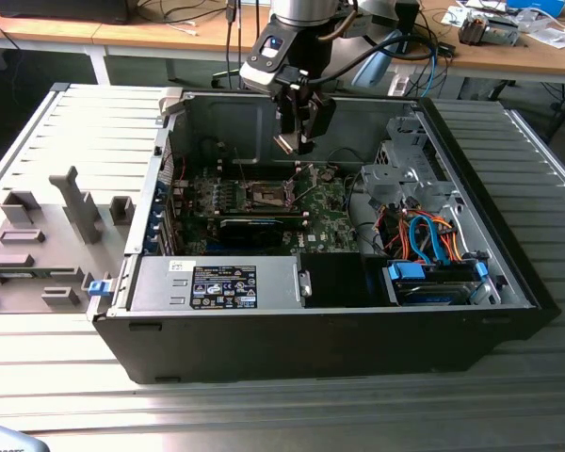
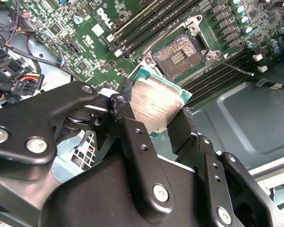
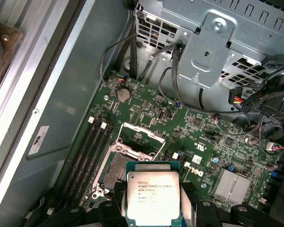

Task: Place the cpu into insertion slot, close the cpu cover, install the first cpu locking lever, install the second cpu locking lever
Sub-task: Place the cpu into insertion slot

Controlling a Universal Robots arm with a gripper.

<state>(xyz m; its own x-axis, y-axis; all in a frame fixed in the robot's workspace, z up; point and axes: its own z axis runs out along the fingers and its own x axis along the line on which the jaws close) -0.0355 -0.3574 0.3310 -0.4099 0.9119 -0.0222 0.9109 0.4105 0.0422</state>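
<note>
The gripper (image 1: 293,141) hangs over the open computer case (image 1: 508,282), up above the green board (image 1: 330,202) that lies inside it. Its two black fingers (image 2: 128,116) are squeezed tight on the cpu (image 2: 156,101), one finger on each side edge. The cpu is a flat square chip with a shiny grey top and a thin green rim. It is up in the air and does not touch the green board. In the second wrist view it looks a bit tilted.

The slot (image 3: 114,171) for the chip is on the green board below, and it is open, so the tiny gold pins show. In the first wrist view the cpu covers one corner of the slot, so it is near the slot but not in it. The cover (image 3: 139,138), a silver metal frame, is swung open and sits just beside the slot. A thin wire lever (image 2: 236,67) sticks out from one corner of the slot.

Long black memory slots (image 3: 92,149) run along one side of the slot. A round silver battery (image 3: 124,94) sits on the green board a little way off. A grey metal cage (image 3: 217,42) stands at the edge of the board, with black wires hanging by it.

In the exterior view the computer case lies on a ribbed metal table (image 1: 264,414). Grey holders (image 1: 75,202) stand on the table at the exterior view's left of the case. Orange and blue cables (image 1: 431,240) curl inside the case at the exterior view's right. A wooden desk (image 1: 169,33) is behind it all
</note>
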